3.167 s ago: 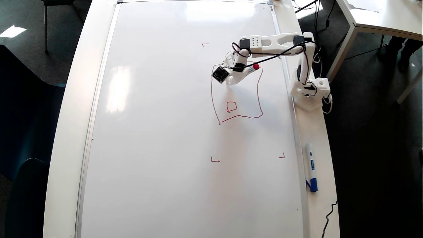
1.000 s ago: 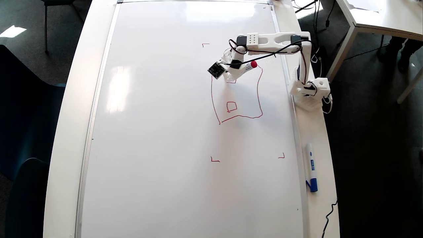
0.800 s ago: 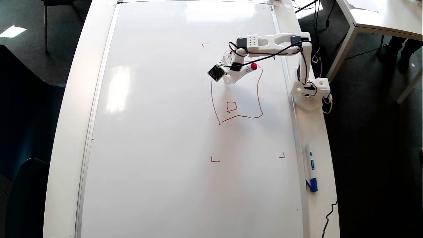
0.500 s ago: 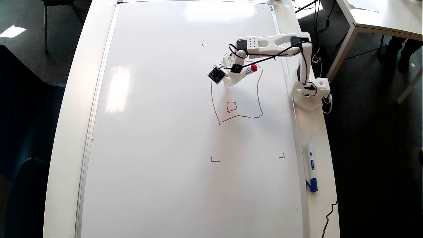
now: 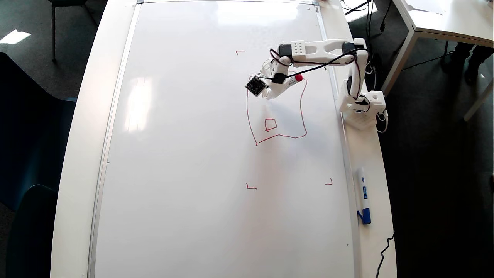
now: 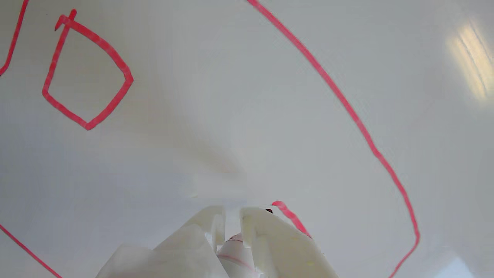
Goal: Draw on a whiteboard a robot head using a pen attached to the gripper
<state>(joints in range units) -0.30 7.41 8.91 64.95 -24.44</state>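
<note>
The whiteboard fills most of the overhead view. On its upper right is the robot head, a wobbly red outline with one small square inside. My gripper is over the outline's upper left part, shut on the pen, whose red end points right. In the wrist view the white jaws of the gripper close on the pen at the bottom edge. A short red stroke lies right beside them. The small square and the outline lie beyond. The pen tip is hidden.
A white marker with a blue cap lies on the table strip right of the board. The arm's base stands at the board's right edge. Small red corner marks sit around the drawing. Another table is at top right.
Over the last second the gripper and pen shifted slightly right and toward the bottom of the overhead view, covering a short red stroke seen below the jaws earlier.
</note>
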